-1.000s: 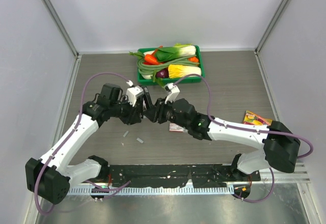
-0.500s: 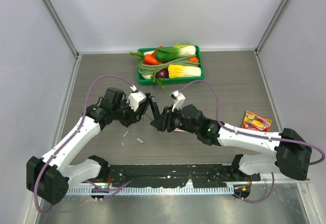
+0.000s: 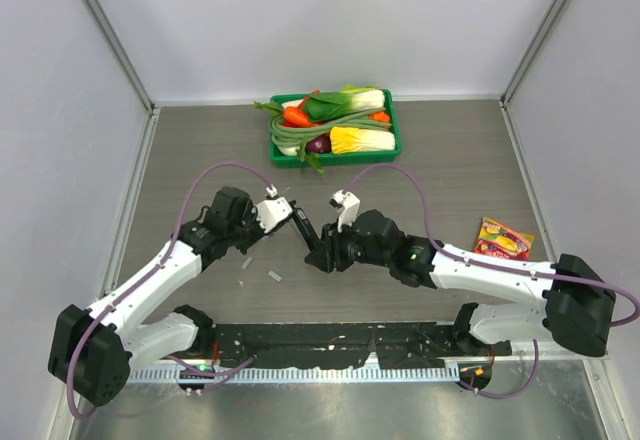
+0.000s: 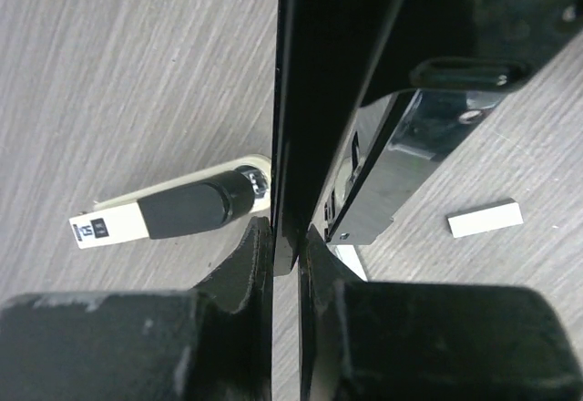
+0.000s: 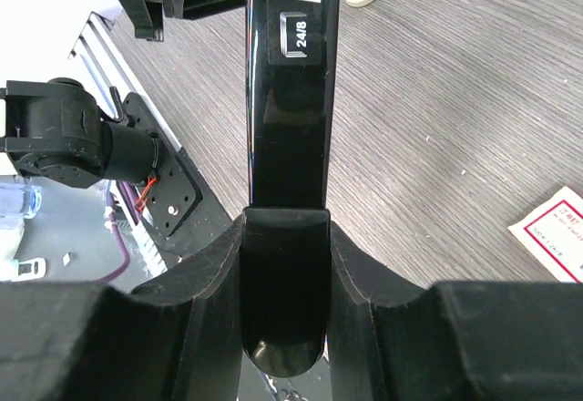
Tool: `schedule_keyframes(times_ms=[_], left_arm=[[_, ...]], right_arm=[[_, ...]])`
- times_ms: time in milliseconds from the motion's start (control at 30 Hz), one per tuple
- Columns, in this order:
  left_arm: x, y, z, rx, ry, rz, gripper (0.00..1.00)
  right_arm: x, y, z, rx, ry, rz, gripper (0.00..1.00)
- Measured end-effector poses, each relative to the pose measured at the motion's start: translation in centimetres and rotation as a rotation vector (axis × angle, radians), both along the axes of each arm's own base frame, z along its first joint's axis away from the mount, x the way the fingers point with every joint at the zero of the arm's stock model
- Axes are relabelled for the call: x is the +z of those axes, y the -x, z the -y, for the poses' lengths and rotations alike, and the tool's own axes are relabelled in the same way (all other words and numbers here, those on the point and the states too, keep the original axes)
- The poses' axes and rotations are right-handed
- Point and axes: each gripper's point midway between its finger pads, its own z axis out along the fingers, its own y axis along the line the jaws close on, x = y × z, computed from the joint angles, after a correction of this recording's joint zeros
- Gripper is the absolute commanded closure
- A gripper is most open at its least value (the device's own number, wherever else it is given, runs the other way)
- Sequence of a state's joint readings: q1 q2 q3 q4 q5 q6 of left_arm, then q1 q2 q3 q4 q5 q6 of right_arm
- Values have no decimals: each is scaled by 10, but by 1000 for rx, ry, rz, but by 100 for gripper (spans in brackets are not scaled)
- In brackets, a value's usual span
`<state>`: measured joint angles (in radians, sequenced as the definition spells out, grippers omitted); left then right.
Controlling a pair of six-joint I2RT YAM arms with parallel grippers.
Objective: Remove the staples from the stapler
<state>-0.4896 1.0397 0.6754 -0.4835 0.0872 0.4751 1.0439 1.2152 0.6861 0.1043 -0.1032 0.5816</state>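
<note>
Centre table, just this side of the green tray [image 3: 360, 157] of vegetables, both arms meet on one black stapler [image 3: 306, 228]. It hangs in a diagonal between them, lifted off the wood.

Left gripper [image 3: 293, 215] has the lower end. From the left wrist camera, the left gripper [image 4: 284, 246] has its jaws pinched down narrow on a thin black edge of the stapler [image 4: 346, 73], with a shiny metal part showing just under that edge. I can't tell if any strip sits inside it.

Right gripper [image 3: 322, 253] takes the upper end. On its own camera, the right gripper [image 5: 284, 225] is clamped tight around the glossy black bar of the stapler [image 5: 287, 118], right below a "24/8" label.

And the staples [image 3: 274, 276]: loose on the tabletop near the stapler, on the left arm's side, touching neither gripper. A second strip [image 3: 246, 262] lies close by, and one pale strip [image 4: 485, 220] shows flat on the wood grain past the stapler.

A cream-and-black stick-shaped item [image 4: 164, 211] lies flat on the table under the left wrist. The corner of a red-and-white staple box [image 5: 554, 237] peeks in at the right. A colourful snack packet [image 3: 504, 238] sits well off to the right side.
</note>
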Motion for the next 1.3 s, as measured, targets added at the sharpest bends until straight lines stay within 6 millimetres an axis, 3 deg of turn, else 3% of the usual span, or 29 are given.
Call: schedule_keyframes(times_ms=[500,667,767,800,900,1100,1300], left_arm=[[3,-25,1,-47,-99,177,100],[3,-25,3,-51,-107,183,100],[0,-18,5,-42,-98,130,88],[2,-14,7,-41,-85,100,68],[15,-9,13,-11,-37,37,46],[59,-10,29,51,102,12,29],[72,-8,17,143,180,-52,27]], right_arm=[[-3,-3,21,-30,34,68,99],[-4,-3,24,-41,35,76,99],[-6,-5,25,-50,38,78,99],[-5,-6,25,-55,36,82,99],[5,-16,20,-81,36,113,99],[25,-58,-4,-128,136,206,99],[7,-88,-4,-122,276,237,99]])
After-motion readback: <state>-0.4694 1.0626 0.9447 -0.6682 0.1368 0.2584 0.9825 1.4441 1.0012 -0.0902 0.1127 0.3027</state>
